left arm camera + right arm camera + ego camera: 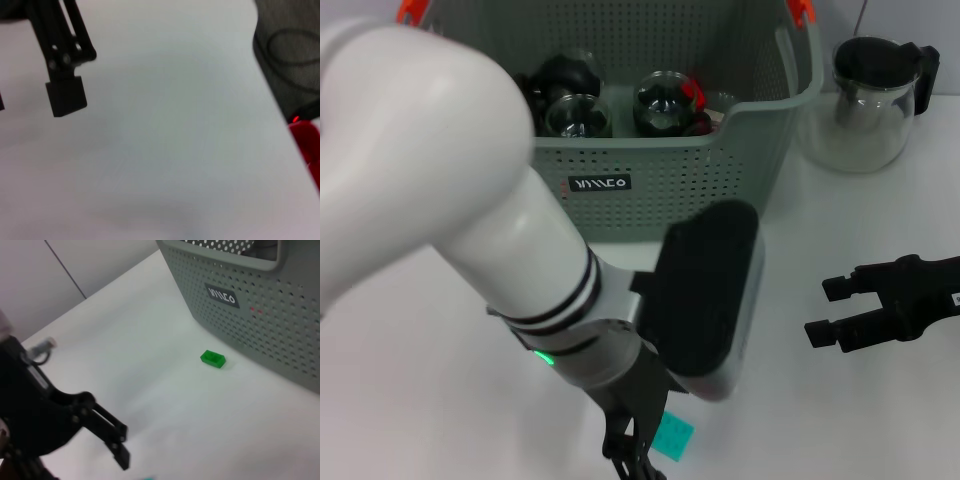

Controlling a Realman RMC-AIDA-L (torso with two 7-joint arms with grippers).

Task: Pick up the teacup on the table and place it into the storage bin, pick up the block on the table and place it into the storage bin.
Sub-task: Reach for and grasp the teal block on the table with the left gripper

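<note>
The storage bin (660,180) stands at the back of the table, and glass cups (578,115) lie inside it. A small green block (212,358) rests on the table just in front of the storage bin (260,315), below its label; my left arm hides it in the head view. Near the table's front edge my left gripper (632,455) hangs low and open with nothing in it, beside a small teal piece (672,436). One finger (65,97) shows over bare table. My right gripper (825,310) stands open and empty at the right.
A glass teapot (870,100) with a black lid stands right of the bin. My left forearm crosses the middle of the head view. In the right wrist view, the bin stands behind the block.
</note>
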